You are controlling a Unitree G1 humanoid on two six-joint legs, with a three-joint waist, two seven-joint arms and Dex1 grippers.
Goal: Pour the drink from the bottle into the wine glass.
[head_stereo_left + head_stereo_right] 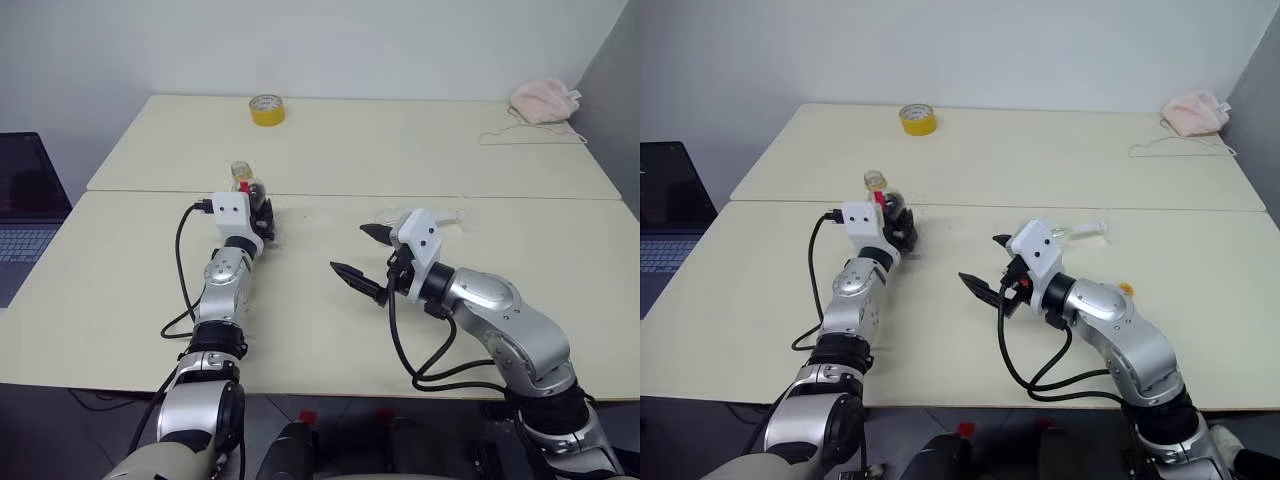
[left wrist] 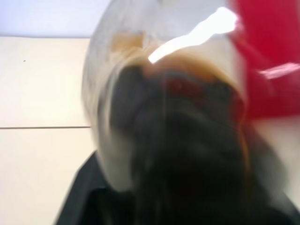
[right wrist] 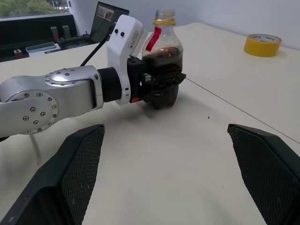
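Note:
The bottle (image 3: 163, 44) stands upright on the near table, left of centre. It is clear, with a red label strip and a yellow ring at the neck. The drink (image 3: 165, 99) fills its lower half, dark and nearly black. My left gripper (image 1: 262, 216) reaches level around the bottle's lower body and is shut on it. My right gripper (image 1: 360, 252) hovers open and empty over the table's middle, pointing left toward the bottle. The wine glass (image 1: 1087, 230) shows as a clear shape just behind my right wrist, partly hidden.
A yellow tape roll (image 1: 267, 110) sits on the far table. A pink cloth (image 1: 545, 100) with a thin cord lies at the far right corner. A laptop (image 1: 25, 200) stands off the table's left side. A small orange thing (image 1: 1125, 290) lies beside my right forearm.

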